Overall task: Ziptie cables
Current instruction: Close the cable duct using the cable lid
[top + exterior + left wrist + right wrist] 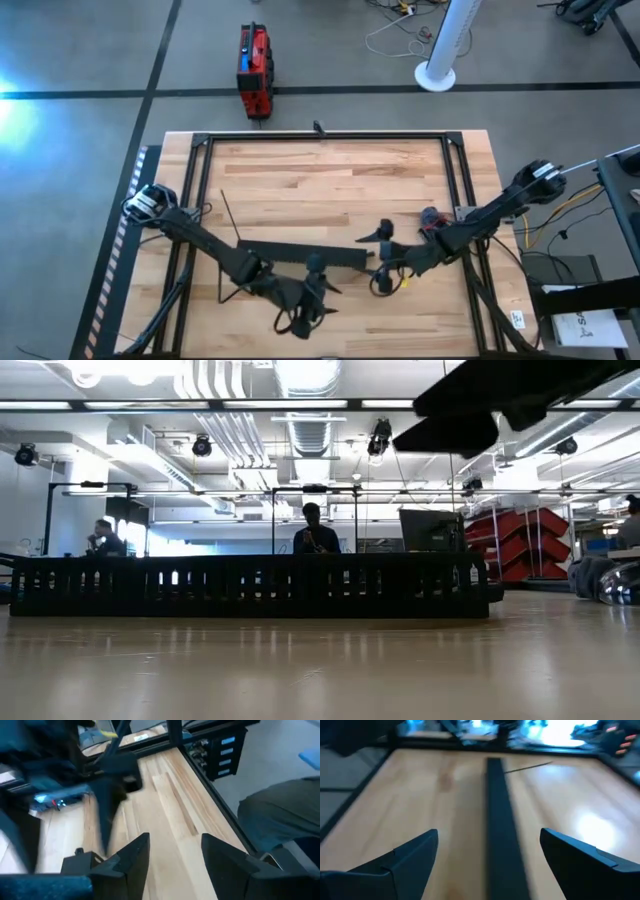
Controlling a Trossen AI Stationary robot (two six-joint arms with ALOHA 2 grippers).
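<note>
While both arms reach in over the near half of the worktop (320,170), the far half of the wood lies bare inside the black frame (325,137) that runs round its edges. A long black slotted bar (300,254) lies flat across the middle, between the two arms; in the low view it stands as a dark wall across the left three quarters, with smooth wood in front of it.

The left gripper (172,852) hangs over the near edge, close to the front rail — its fingers stand apart with only bare planks between them, nothing held. Beyond it, open wood runs along the side rail to the corner.

The right gripper (487,852) sits right of centre, just off the bar's right end, its fingers spread wide and empty; the bar runs straight away from it down the middle of its view, with free wood on either side.

Black cable loops hang at both grippers, and a small yellowish fleck shows beside the right gripper in the high view.

A red case (254,70) stands on the floor beyond the far edge.
</note>
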